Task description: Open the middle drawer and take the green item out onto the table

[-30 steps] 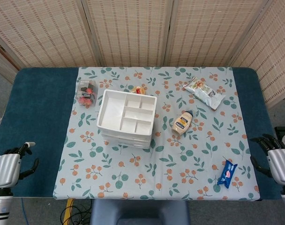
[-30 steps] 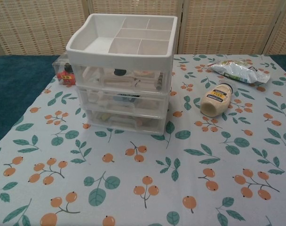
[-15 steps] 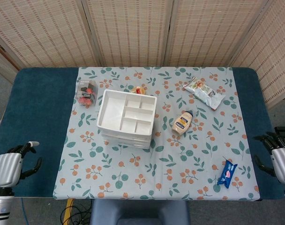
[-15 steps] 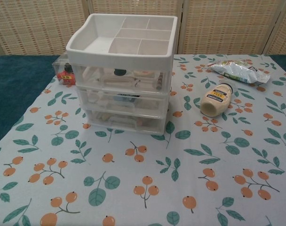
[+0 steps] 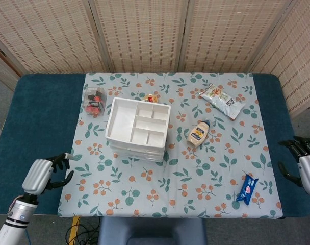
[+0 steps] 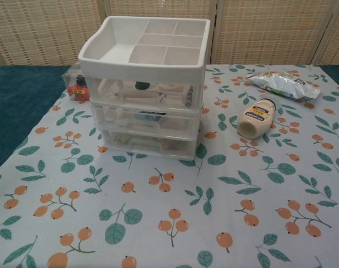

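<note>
Left hand point(image 5: 43, 175) sat at 8 o'clock in head view, fingers apart and loosely curled, holding nothing, forearm running off toward 7. Right hand point(image 5: 304, 164) at 4 o'clock, fingers spread, empty, partly cropped.

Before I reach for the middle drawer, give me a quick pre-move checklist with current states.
1. Middle drawer shut, front facing the robot: ok.
2. Table in front of the drawer unit free for the pull: ok.
3. Left hand holds nothing, fingers apart: ok.
4. Right hand holds nothing, at the table's right edge: ok.
5. Green item seen inside the middle drawer: cannot tell; only dark shapes show through the front.
6. Mayonnaise bottle lies apart from the unit: ok.
</note>
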Controlling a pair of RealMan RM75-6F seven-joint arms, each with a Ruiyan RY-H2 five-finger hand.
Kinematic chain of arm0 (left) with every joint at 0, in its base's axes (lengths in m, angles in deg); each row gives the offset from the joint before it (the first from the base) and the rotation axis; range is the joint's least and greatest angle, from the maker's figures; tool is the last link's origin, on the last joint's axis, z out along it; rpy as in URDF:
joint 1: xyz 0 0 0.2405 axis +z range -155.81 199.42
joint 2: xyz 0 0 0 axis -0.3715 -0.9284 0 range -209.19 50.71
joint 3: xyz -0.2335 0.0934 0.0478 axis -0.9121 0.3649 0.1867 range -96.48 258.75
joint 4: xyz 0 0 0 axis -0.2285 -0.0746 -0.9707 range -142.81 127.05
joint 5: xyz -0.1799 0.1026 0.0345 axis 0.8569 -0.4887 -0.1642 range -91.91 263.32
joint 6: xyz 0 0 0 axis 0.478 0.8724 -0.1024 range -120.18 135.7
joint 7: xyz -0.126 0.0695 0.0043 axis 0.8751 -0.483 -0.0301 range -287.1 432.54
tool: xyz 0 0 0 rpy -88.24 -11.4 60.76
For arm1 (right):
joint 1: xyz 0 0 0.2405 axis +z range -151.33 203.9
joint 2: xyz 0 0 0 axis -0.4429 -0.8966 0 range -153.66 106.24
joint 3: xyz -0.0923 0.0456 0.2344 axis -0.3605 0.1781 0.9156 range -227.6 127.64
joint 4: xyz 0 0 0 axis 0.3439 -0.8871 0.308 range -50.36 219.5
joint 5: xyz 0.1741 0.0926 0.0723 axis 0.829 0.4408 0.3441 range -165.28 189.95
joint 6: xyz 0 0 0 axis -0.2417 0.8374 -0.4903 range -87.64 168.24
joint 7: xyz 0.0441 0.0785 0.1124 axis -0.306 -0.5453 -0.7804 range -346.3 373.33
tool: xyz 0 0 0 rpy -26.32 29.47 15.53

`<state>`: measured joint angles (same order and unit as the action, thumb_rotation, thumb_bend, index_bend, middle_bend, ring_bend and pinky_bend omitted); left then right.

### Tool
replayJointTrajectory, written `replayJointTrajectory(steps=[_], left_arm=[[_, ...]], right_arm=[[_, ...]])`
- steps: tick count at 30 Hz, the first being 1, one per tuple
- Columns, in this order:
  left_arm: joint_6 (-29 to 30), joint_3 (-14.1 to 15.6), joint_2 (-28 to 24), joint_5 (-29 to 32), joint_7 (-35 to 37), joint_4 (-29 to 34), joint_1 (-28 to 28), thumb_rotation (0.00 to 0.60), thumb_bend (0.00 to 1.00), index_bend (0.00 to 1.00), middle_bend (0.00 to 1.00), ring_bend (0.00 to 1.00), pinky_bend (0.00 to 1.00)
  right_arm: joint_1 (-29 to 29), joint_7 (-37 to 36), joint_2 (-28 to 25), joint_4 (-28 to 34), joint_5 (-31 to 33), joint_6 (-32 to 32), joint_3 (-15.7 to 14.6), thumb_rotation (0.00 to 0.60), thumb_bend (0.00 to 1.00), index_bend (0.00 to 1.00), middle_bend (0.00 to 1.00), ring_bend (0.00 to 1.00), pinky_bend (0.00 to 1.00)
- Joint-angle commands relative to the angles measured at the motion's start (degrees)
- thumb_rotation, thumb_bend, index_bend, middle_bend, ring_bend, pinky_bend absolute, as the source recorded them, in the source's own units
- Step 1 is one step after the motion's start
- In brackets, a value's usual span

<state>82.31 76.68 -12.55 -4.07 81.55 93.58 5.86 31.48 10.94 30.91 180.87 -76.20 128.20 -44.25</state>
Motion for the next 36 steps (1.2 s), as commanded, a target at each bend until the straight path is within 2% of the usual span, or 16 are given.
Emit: replayJointTrajectory(steps=[1, 8, 12, 16, 21, 26, 36], left_arm=[[-4.95, 0.48, 1.83, 0.18, 3.76, -0.61, -3.24, 0.600, 0.37, 0.39, 0.66, 0.65, 0.81], [-11.21, 0.72, 6.33, 1.08, 8.57, -2.74, -7.62, 0.600, 0.37, 0.42, 0.78, 0.77, 0.94], [-14.85, 0.52, 9.53, 3.12, 12.35, -3.83, -9.80, 0.600, 0.37, 0.35, 0.88, 0.86, 0.99], [-19.72, 0.34, 11.85, 4.92, 16.91, -4.72, -12.54, 0.600, 0.37, 0.29, 0.92, 0.89, 1.00], [-26.75, 0.15, 14.13, 6.28, 25.16, -6.10, -16.61, 0.600, 0.37, 0.20, 0.94, 0.91, 1.00], [-30.41, 0.06, 16.87, 7.07, 31.53, -8.47, -18.86, 0.600, 0.37, 0.14, 0.94, 0.91, 1.00], [-30.41, -2.11, 23.25, 11.54, 42.69, -12.56, -18.80, 0.600, 0.37, 0.12, 0.94, 0.93, 1.00]], right_arm=[[0.01, -0.02, 0.05, -0.10, 0.10, -0.04, 0.02, 0.600, 0.38, 0.25, 0.31, 0.21, 0.27], [0.18, 0.04, 0.31, -0.42, 0.55, -0.40, 0.13, 0.600, 0.38, 0.25, 0.31, 0.21, 0.27], [0.60, 0.12, 0.60, -0.72, 0.86, -1.17, 0.20, 0.600, 0.38, 0.25, 0.31, 0.21, 0.27], [1.11, 0.27, 0.84, -0.93, 1.27, -1.91, 0.44, 0.600, 0.38, 0.25, 0.31, 0.21, 0.27], [1.67, 0.54, 1.17, -1.08, 1.84, -2.90, 0.58, 0.600, 0.38, 0.25, 0.31, 0.21, 0.27], [1.67, 0.49, 1.19, -1.28, 2.61, -3.06, 0.76, 0.600, 0.38, 0.25, 0.31, 0.21, 0.27], [1.41, 0.46, 1.14, -1.21, 2.76, -2.26, 0.97, 0.600, 0.38, 0.25, 0.31, 0.21, 0.27]])
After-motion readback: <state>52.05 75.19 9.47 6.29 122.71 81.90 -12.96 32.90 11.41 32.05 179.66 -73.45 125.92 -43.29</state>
